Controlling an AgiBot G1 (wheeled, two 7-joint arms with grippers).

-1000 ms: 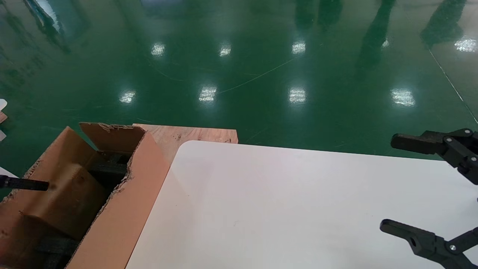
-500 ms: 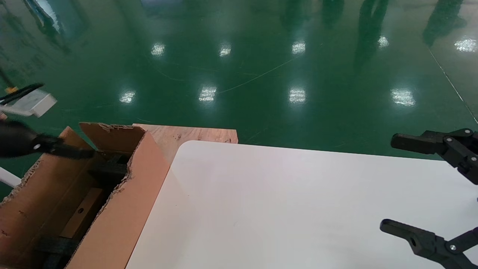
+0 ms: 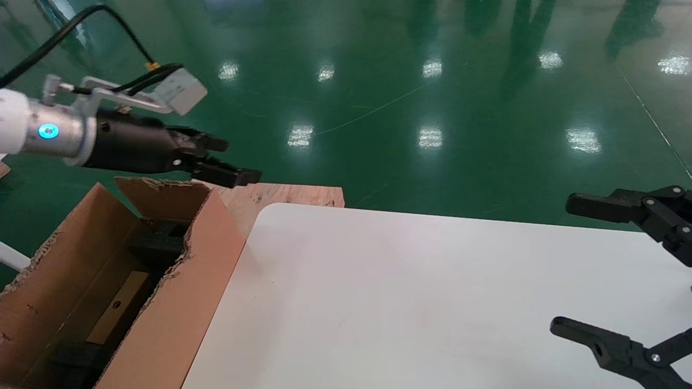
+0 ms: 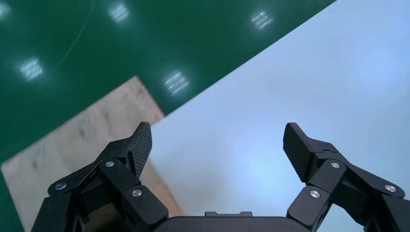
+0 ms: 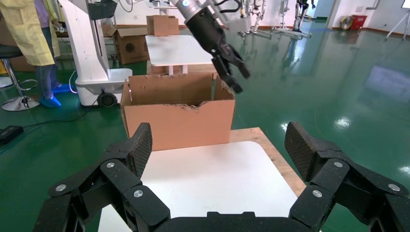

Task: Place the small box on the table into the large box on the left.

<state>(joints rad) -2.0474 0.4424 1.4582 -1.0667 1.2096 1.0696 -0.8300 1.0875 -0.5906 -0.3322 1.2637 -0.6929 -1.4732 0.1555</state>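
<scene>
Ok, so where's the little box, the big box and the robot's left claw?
small box (image 3: 116, 308), head view, on its narrow face with the round hole, lying inside the big carton.
large box (image 3: 178, 302), head view, on its outer side wall next to the table.
left claw (image 4: 217, 147), left wrist view, midway between its spread fingertips.

glossy green floor (image 3: 378, 108) all around, ceiling lights mirrored in it as bright patches. light plywood board (image 3: 281, 193) lying flat at the far edge, one corner showing. farther back in the room: a second white table (image 5: 176, 48), more brown cartons (image 5: 130, 46) on the floor, a white machine base (image 5: 92, 53), and a person in a yellow coat (image 5: 29, 34) by a stool (image 5: 17, 99).
</scene>
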